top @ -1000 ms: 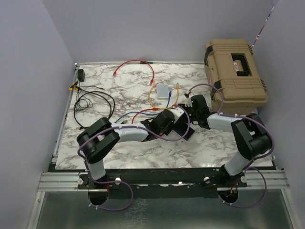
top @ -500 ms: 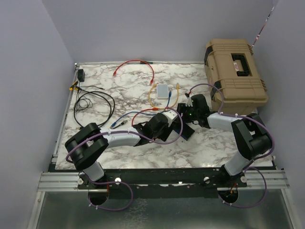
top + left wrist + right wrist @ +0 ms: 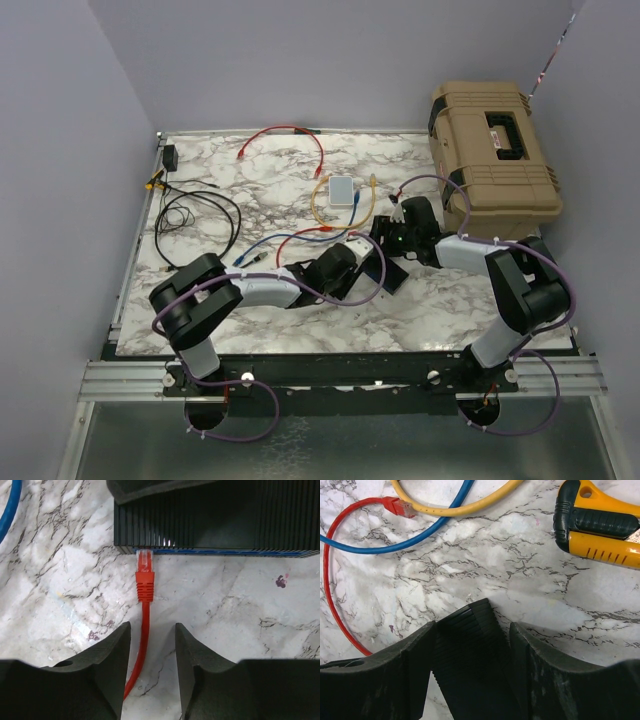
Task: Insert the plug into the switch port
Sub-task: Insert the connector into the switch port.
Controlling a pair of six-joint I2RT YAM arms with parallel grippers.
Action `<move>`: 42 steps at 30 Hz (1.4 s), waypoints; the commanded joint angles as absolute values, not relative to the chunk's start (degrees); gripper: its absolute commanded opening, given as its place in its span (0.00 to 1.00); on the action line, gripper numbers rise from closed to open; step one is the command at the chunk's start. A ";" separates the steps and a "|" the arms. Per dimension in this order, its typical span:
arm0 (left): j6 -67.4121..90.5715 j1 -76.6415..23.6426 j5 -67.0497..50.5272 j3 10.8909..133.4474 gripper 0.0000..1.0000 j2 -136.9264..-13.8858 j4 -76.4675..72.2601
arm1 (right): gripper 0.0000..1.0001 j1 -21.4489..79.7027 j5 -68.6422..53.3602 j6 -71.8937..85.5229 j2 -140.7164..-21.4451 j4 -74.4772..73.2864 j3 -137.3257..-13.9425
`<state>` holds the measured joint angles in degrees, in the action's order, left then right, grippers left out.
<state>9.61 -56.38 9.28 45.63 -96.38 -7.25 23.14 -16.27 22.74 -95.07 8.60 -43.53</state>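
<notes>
In the left wrist view the black ribbed switch (image 3: 215,515) lies across the top. A red plug (image 3: 144,575) points at its port edge, and its clear tip touches that edge; how deep it sits I cannot tell. My left gripper (image 3: 152,635) is open a little behind the plug. The red cable (image 3: 140,650) runs loose between its fingers, close to the left one. My right gripper (image 3: 472,630) is shut on the switch (image 3: 470,655), whose corner sticks out past its fingers. From above, both grippers meet at the switch (image 3: 392,272) mid-table.
A tan case (image 3: 495,150) stands at the back right, and a small grey-white box (image 3: 342,190) at the back centre. Blue (image 3: 420,535) and yellow (image 3: 455,507) cables, another red plug (image 3: 397,506) and a yellow-black tool (image 3: 600,525) lie beyond the right gripper. Black cable coils (image 3: 195,215) lie at the left.
My left gripper has drawn back from the switch toward the near edge. The right gripper still holds the switch in the same place.
</notes>
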 commanded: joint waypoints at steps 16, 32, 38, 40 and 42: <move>3.60 -56.44 10.90 49.37 0.12 -102.51 -9.34 | 0.58 22.60 -21.54 23.76 -101.78 2.71 -42.06; 9.11 -55.31 15.10 54.84 0.00 -102.66 -14.29 | 0.52 22.67 -30.01 24.64 -101.98 6.46 -37.96; 11.41 -55.28 15.77 53.03 0.00 -99.75 -21.82 | 0.52 22.65 -32.84 24.52 -102.29 7.20 -38.12; 11.21 -55.28 14.59 52.28 0.00 -98.62 -24.85 | 0.52 22.66 -33.11 24.40 -102.43 7.13 -38.36; 10.07 -55.28 12.64 52.44 0.00 -98.47 -25.79 | 0.52 22.66 -33.60 24.35 -102.60 7.18 -38.38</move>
<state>10.04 -55.99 13.21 51.00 -101.30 -8.23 20.49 -24.99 23.77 -98.74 18.22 -41.60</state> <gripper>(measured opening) 0.012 0.520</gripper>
